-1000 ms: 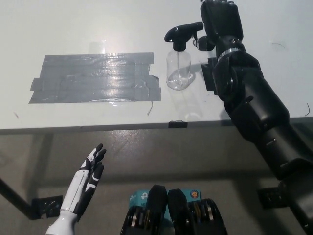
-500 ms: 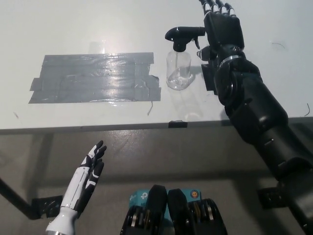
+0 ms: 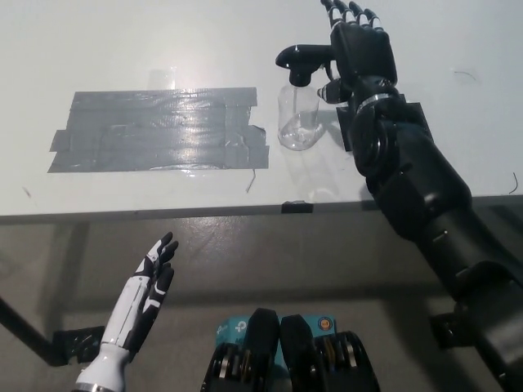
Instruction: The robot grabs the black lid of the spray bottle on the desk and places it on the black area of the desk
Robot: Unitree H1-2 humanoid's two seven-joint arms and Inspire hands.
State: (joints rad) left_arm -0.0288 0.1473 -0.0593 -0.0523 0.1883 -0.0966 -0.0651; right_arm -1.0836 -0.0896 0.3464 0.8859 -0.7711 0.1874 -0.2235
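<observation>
Right black hand shifts left, fingers spread, against black trigger lid of clear bottle, lining up grasp; white left hand idles low, open.

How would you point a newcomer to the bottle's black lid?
On the white desk, look right of the grey taped patch to the clear spray bottle. Its black lid is the trigger top, the only dark part of it, right beside the black right hand.
</observation>
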